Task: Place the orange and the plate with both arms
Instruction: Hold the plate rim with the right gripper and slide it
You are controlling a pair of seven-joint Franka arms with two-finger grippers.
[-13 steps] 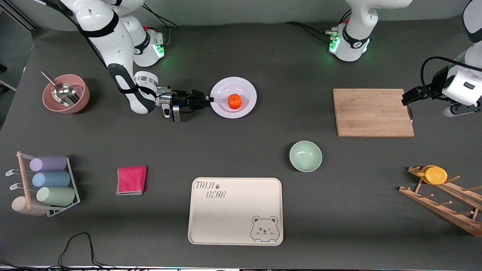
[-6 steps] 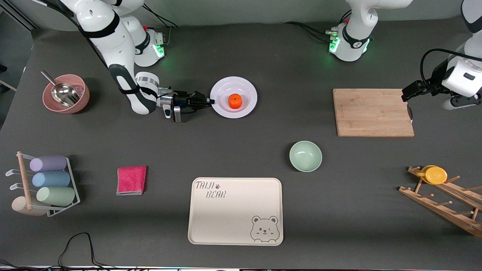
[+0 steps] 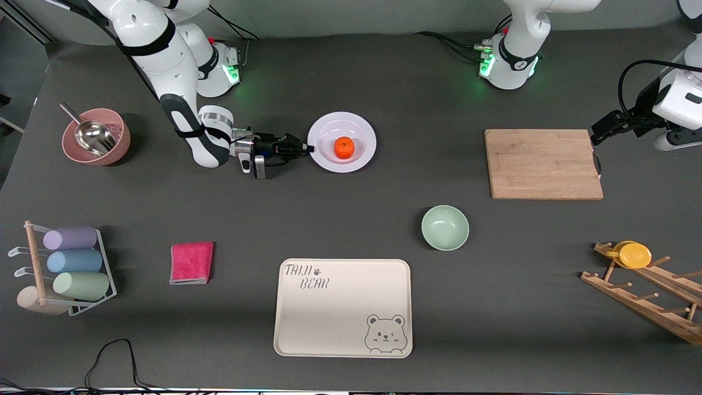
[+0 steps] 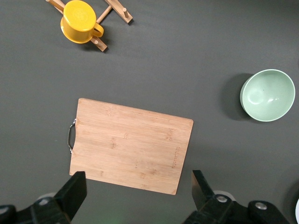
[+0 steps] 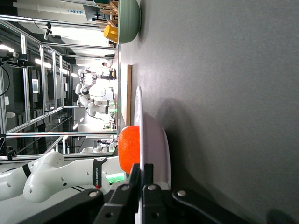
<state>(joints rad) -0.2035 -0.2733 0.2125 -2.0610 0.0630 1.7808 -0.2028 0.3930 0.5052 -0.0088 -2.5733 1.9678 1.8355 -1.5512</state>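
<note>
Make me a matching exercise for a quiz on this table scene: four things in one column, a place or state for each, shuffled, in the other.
Things:
1. orange
2. right gripper
3. left gripper
4. green bowl

Places or states:
A. open, over the cutting board
B. lies in the middle of the plate
C. shut on the plate's rim
D. stands bare on the table, nearer to the front camera than the cutting board

Pairs: 1-B, 2-C, 3-A, 4-D
</note>
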